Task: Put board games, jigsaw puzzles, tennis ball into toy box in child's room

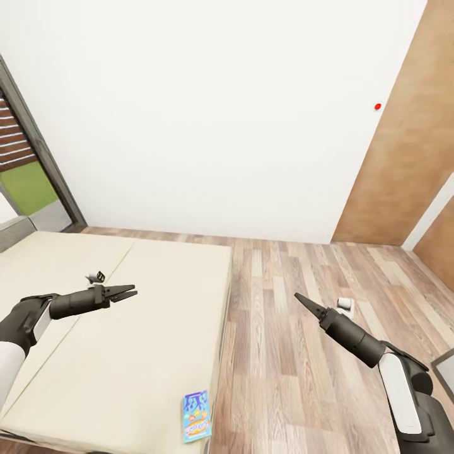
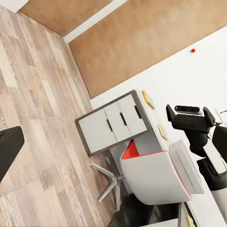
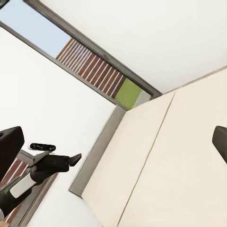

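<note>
A small blue board game (image 1: 196,416) lies flat on the bed (image 1: 145,340), at the near right corner of the beige mattress. My left gripper (image 1: 128,292) hovers open over the middle of the bed, well beyond the game, with nothing in it. Out over the wood floor right of the bed, my right gripper (image 1: 299,298) is open and empty; its two fingers stand far apart in the right wrist view. The left wrist view looks across to the table's white-grey drawer unit (image 2: 113,124). The toy box and jigsaw puzzles are in view on the table; the tennis ball is out of view.
A white wall stands behind the bed, with a dark-framed window (image 1: 25,170) at the left and a brown door (image 1: 403,164) at the right. Wood floor (image 1: 284,353) runs alongside the bed. A white swivel chair (image 2: 156,179) sits by the drawer unit.
</note>
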### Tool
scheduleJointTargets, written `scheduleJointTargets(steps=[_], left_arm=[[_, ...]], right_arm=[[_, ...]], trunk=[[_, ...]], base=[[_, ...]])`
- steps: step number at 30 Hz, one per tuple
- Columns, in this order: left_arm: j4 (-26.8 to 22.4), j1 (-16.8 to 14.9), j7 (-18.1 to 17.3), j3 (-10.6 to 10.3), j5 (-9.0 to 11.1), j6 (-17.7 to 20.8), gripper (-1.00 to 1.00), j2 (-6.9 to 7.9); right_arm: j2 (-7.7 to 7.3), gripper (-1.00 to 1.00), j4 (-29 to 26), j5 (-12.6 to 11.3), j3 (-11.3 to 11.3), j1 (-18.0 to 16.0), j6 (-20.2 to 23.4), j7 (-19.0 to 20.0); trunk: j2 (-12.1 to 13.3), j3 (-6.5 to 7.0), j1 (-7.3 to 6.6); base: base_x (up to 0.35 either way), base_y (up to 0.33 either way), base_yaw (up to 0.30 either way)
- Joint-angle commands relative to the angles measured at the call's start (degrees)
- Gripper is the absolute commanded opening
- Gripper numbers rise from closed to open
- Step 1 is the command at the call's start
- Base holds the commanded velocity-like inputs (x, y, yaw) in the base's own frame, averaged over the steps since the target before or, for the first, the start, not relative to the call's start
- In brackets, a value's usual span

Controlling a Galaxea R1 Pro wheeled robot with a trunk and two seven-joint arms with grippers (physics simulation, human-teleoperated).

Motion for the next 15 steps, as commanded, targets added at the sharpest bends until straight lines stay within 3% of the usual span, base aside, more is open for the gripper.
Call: scheduleJointTargets(steps=[1,15], left_arm=[[0.0,0.0,-0.2,0.0,0.0,0.6,1.00,0.01],[0.0,0.0,-0.2,0.0,-0.1,0.6,1.00,-0.06]], right_arm=[[0.00,1.00,0.0,-0.2,0.0,-0.1,0.3,0.1],[0.00,1.00,0.0,-0.2,0.0,-0.1,0.3,0.0]], trunk=[[-0.1,-0.01,0.04],[-0.1,1.31,0.04]], base=[[0.000,0.000,0.000],[0.000,0.000,0.000]])
